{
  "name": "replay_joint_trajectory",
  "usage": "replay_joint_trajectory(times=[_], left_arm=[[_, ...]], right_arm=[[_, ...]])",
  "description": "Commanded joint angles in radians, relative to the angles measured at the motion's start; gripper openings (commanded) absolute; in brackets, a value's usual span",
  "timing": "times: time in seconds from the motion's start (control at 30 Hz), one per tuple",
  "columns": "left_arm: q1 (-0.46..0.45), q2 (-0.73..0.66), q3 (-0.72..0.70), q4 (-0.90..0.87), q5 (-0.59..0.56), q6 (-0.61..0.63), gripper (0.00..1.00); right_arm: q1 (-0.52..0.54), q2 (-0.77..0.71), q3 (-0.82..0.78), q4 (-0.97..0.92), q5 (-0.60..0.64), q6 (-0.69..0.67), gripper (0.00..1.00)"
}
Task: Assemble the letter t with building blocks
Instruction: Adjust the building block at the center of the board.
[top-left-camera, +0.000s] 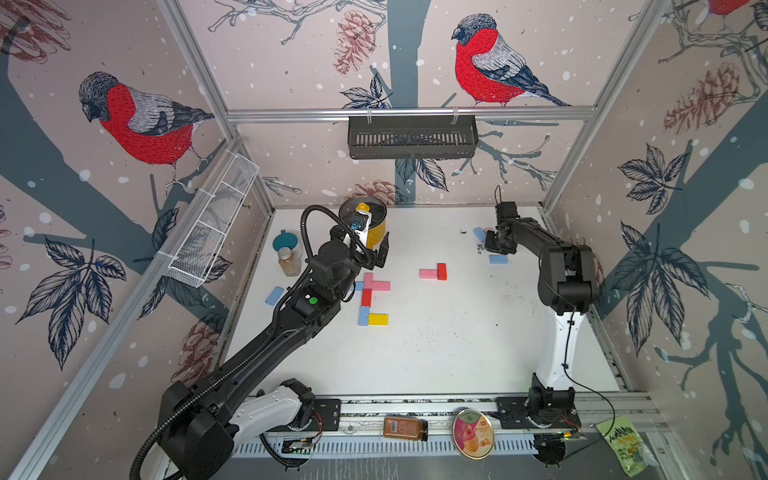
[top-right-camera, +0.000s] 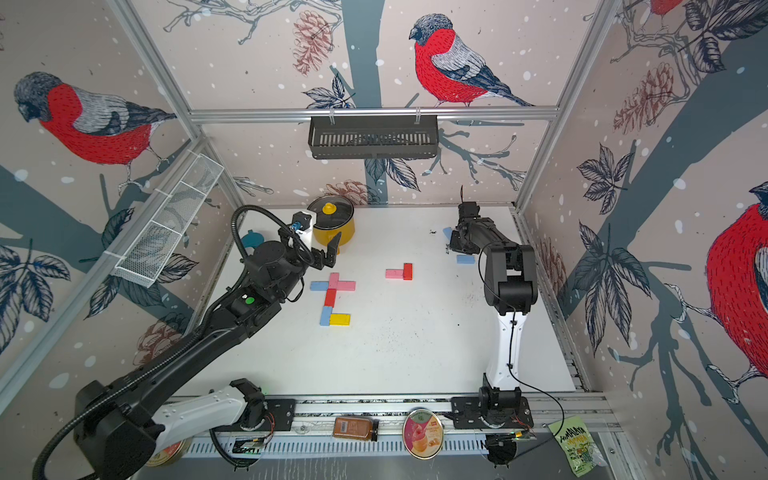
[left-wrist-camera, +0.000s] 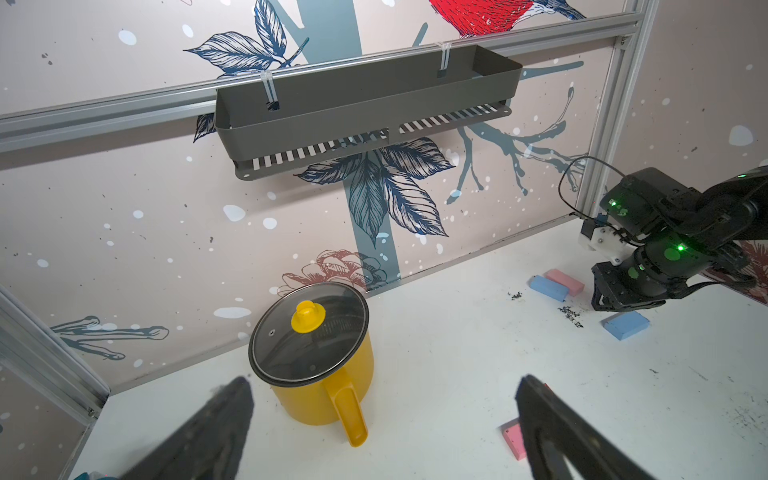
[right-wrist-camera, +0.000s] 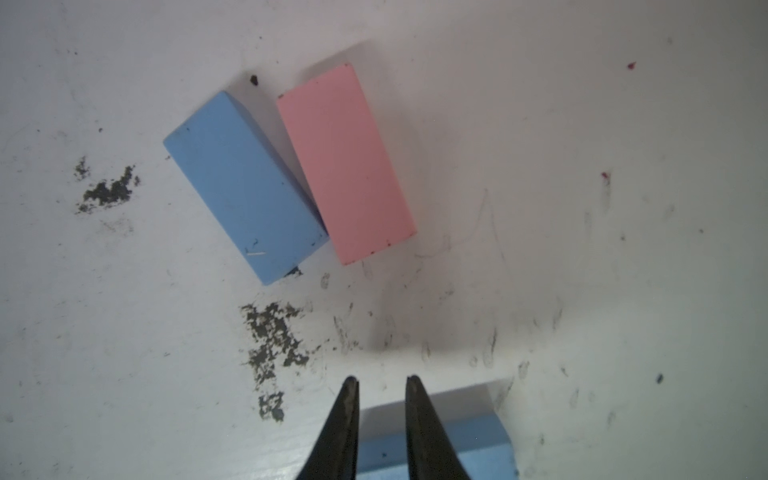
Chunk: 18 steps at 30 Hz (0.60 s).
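Nearest us, on the front rail, a brown spice jar (top-left-camera: 405, 429) and a round tin (top-left-camera: 472, 433) lie outside the work; we take them for parked clutter. Beyond them, on the white table (top-left-camera: 436, 353), the building blocks sit in four lots. Left of centre a figure is laid flat. Its crossbar is a light blue block (top-right-camera: 319, 286), a lengthwise pink block (top-right-camera: 333, 280) and a sideways pink block (top-right-camera: 345, 285). A red block (top-right-camera: 330, 297) and a stem blue block (top-right-camera: 326, 316) run nearward, and the yellow block (top-right-camera: 340, 319) turns right at the foot. We read this as a lower-case t with a hooked tail, close to finished. At centre a pink-and-red pair (top-left-camera: 434, 272) touches end to side, and a stray blue block (top-left-camera: 274, 296) lies near the left edge. Left gripper (left-wrist-camera: 384, 382) hangs just beyond the crossbar, facing the lidded yellow pot (left-wrist-camera: 299, 399), jaws spread wide and empty. We judge it is held clear so the figure is not nudged. Right gripper (right-wrist-camera: 382, 380) points down at the far right over a lone blue block (right-wrist-camera: 436, 440), jaws a narrow gap apart with nothing between them. That looks too narrow to take the block's width, so we expect it must widen first. Just beyond lie a far blue block (right-wrist-camera: 245, 187) and a far pink block (right-wrist-camera: 345, 162), touching at one end and splayed at the other.
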Motion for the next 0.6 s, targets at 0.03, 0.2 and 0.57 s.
replay_joint_trajectory(times=[0.03, 0.2, 0.57], left_arm=[[0.0, 0.001, 0.001, 0.021, 0.003, 0.002, 0.98], [0.0, 0.001, 0.002, 0.021, 0.001, 0.003, 0.98], [0.001, 0.009, 0.002, 0.02, 0.006, 0.0, 0.98]], right_arm=[[-0.001, 0.021, 0.016, -0.002, 0.008, -0.019, 0.23], [0.002, 0.034, 0.028, -0.016, -0.003, -0.027, 0.23], [0.014, -0.099, -0.162, 0.056, 0.006, -0.029, 0.22]])
